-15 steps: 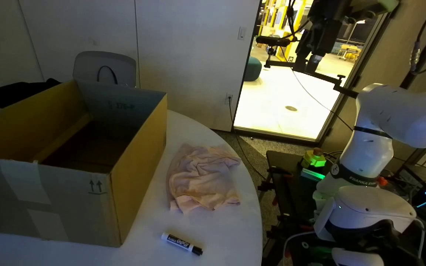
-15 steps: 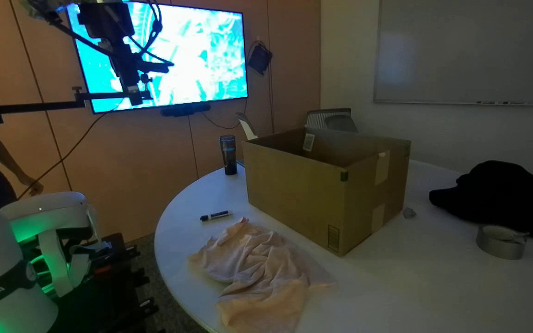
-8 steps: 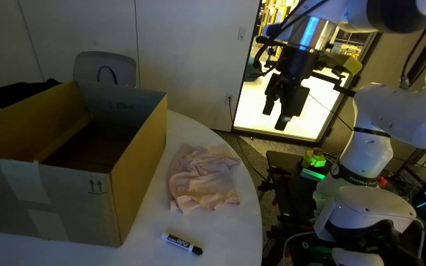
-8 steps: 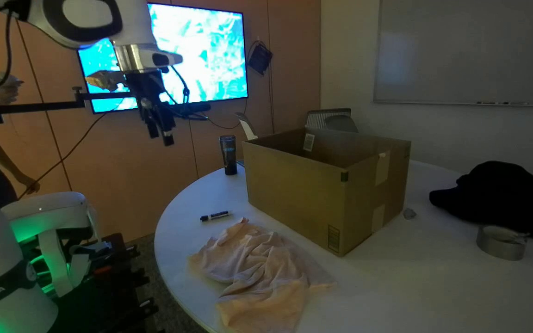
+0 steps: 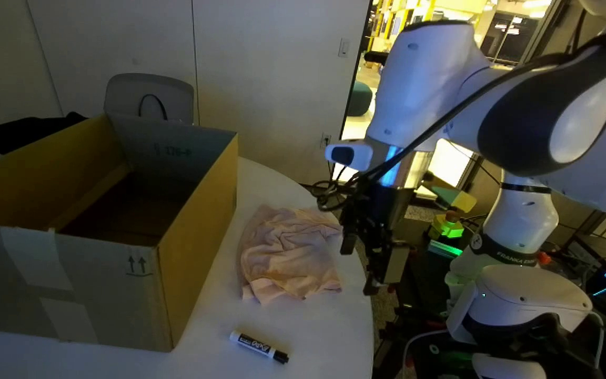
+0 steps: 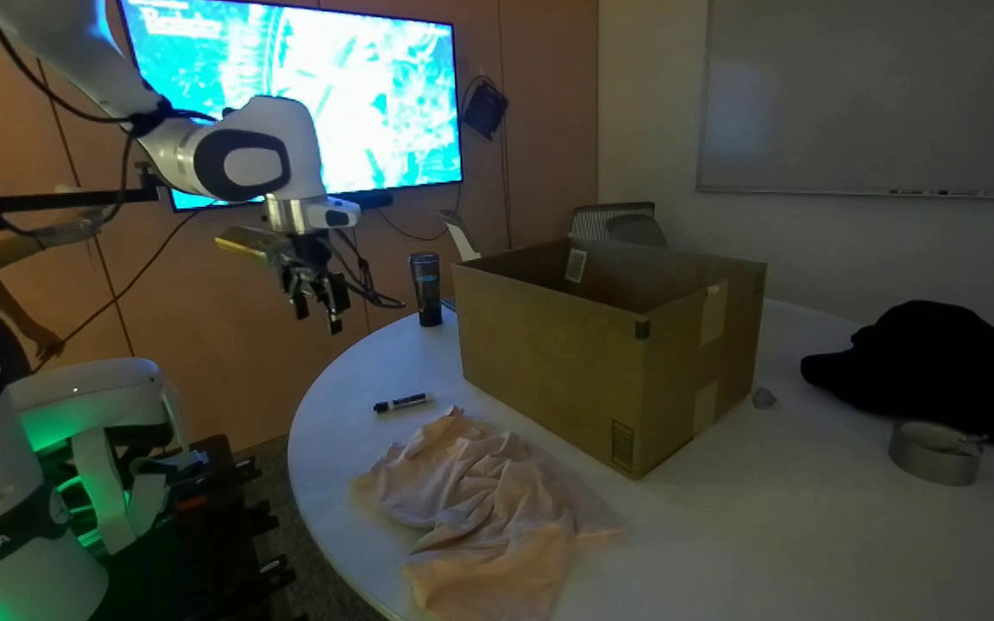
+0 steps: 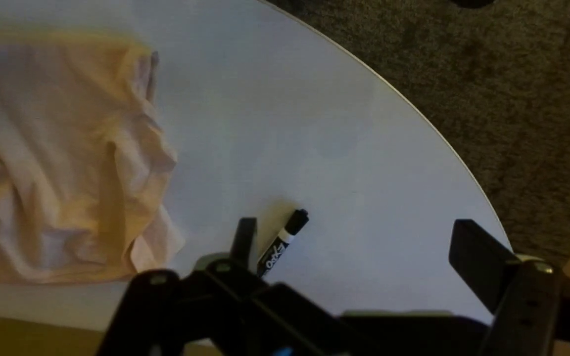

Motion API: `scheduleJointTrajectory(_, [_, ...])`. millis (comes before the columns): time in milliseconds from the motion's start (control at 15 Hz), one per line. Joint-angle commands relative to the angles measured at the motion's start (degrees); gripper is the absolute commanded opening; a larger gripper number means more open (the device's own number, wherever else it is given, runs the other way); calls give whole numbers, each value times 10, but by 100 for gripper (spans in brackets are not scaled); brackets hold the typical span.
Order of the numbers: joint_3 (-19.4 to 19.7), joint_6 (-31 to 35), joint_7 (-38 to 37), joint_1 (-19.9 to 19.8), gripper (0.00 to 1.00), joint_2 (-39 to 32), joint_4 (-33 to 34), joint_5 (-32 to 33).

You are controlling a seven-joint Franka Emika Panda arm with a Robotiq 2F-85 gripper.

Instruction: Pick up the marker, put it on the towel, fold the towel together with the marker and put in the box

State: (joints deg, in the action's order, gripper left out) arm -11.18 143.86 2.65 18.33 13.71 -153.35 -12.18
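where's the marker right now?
In an exterior view, the marker lies flat on the white table, near the picture's bottom edge, below the towel and right of the box, touching neither.

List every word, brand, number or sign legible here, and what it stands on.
"EXPO": black-and-white cylindrical marker.
"FRANKA EMIKA": black band on the white robot arm, pieced from both exterior views.
Two up arrows over a line: outside of the brown cardboard box.
Too blurred: printing inside that box.
Too blurred: lettering on the bright blue flat screen.
Too small: white label inside the box.
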Motion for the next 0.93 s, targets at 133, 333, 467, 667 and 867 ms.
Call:
scheduleJointTrajectory(133, [-20,94,-35,-10,100,-218,130,-1])
scheduleJointTrajectory(333, [-17,130,-68,-11,100,-325,210,16])
scheduleJointTrajectory(467, [-12,144,-84,-8,100,-378,254,22])
scheduleJointTrajectory(667, [-9,159,-95,-8,100,-444,297,19])
scheduleJointTrajectory(867, [-9,181,-99,-13,100,-463,294,15])
